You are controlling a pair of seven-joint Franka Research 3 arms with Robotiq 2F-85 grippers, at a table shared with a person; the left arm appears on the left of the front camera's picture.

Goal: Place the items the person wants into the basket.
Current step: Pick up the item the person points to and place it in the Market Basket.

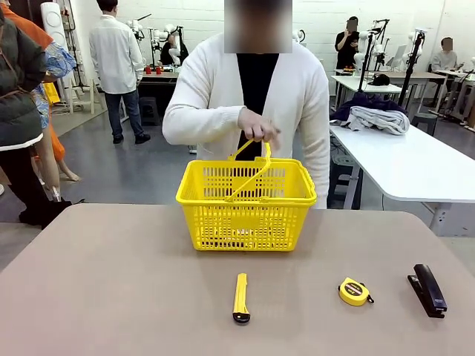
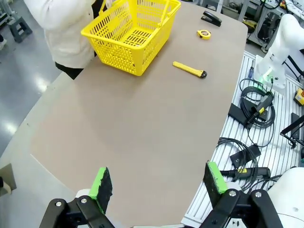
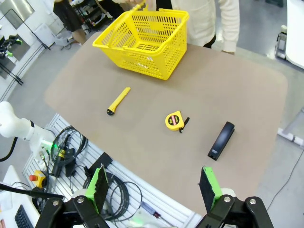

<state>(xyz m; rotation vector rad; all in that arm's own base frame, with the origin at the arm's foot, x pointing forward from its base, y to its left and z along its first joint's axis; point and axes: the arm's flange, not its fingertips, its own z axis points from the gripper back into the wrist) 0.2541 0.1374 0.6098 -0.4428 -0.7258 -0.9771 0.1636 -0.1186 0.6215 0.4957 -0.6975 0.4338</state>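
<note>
The yellow basket (image 1: 245, 215) stands at the table's (image 1: 111, 282) far middle, with the person's hand (image 1: 258, 127) on 1 raised handle. The yellow utility knife (image 1: 241, 297) lies on the near middle, not yet picked up. The basket is empty. The left gripper (image 2: 159, 183) and the right gripper (image 3: 154, 187) hover with jaws spread and empty, so most of the work seems left.

Bright even light, soft shadows, sharp focus; wrist views bowed at edges.
</note>
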